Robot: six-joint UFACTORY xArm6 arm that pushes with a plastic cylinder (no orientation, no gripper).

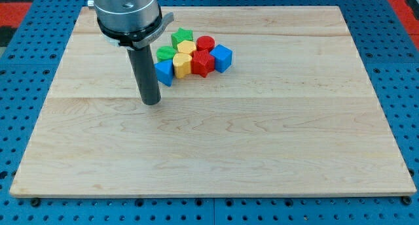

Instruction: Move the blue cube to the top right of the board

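The blue cube [222, 57] sits at the right end of a tight cluster of blocks in the upper middle of the wooden board [262, 140]. It touches a red star-shaped block [202, 63] on its left. My tip [151, 102] rests on the board to the lower left of the cluster, just below a second blue block [164, 72] at the cluster's left end. The tip is well left of the blue cube and does not touch it.
The cluster also holds a green star [182, 36], a red cylinder [205, 44], a yellow block [186, 48], another yellow block [182, 64] and a green block [167, 53]. A blue pegboard [393, 68] surrounds the board.
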